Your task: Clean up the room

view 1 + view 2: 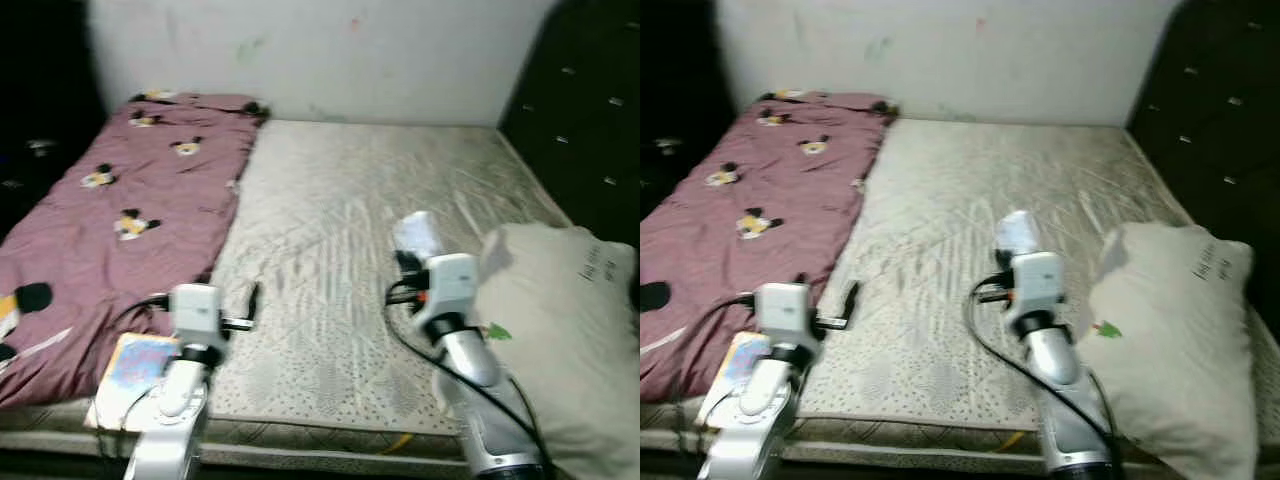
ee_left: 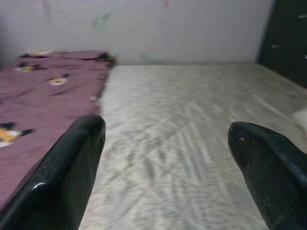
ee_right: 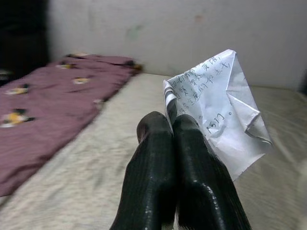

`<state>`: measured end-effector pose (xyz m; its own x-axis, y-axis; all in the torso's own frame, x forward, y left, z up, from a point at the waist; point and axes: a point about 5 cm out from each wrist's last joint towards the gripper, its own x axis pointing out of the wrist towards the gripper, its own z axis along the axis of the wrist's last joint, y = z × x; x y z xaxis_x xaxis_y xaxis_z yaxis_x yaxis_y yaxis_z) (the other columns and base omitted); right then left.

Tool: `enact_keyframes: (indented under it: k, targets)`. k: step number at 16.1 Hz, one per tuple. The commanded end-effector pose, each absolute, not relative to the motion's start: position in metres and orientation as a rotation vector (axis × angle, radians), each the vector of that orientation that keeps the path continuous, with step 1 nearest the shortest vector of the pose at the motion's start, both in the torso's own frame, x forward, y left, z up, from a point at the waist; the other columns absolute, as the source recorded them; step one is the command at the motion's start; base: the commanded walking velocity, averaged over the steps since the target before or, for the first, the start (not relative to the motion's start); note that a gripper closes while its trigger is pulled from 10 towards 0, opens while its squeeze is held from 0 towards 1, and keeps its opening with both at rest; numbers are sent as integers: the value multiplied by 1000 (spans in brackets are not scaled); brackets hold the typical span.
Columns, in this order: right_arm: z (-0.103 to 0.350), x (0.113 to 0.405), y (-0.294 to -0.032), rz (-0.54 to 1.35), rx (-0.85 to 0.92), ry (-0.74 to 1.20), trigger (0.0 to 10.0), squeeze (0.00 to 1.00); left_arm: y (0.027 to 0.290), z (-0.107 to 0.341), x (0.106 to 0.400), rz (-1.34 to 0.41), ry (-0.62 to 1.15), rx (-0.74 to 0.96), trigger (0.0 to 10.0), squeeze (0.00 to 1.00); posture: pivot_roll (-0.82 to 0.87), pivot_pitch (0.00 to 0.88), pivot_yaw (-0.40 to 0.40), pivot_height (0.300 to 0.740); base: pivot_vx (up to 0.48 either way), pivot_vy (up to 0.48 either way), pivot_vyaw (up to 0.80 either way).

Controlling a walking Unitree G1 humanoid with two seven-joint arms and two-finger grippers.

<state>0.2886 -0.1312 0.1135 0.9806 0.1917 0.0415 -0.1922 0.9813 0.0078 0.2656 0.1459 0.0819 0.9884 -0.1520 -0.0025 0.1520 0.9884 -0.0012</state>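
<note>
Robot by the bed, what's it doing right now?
The robot stands at the foot of a bare mattress. Its right gripper is shut on a crumpled sheet of paper with handwriting on it, held up over the mattress. The left gripper is open and holds nothing, hovering near the purple blanket. A book lies at the bed's near corner by the left arm, and a pale pillow sits on the right side.

The right gripper point(image 3: 171, 125) pinches a crumpled handwritten paper point(image 3: 218, 108) at its one o'clock, above the pale mattress point(image 3: 86, 177); a maroon cartoon-print blanket point(image 3: 43, 103) lies at nine o'clock.
</note>
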Motion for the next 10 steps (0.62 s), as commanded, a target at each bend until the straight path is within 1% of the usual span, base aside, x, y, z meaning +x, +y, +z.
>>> enact_keyframes:
  k: [1, 5, 6, 10]
  targets:
    - [115, 288, -125, 205, 12, -49, 10000, 0, 154, 82, 266, -131, 10, 12, 10000, 0, 59, 0, 27, 740, 0, 439, 0]
    - [114, 288, -124, 210, 11, -48, 10000, 0, 153, 82, 265, -132, 11, 8, 10000, 0, 60, 0, 26, 740, 0, 443, 0]
    - [114, 288, -124, 211, 11, -47, 10000, 0, 153, 82, 264, -133, 10, 7, 10000, 0, 60, 0, 25, 740, 0, 274, 0]
    - [113, 287, -123, 211, 11, -42, 10000, 0, 154, 82, 265, -124, 12, 0, 10000, 0, 61, 0, 25, 740, 0, 0, 0]
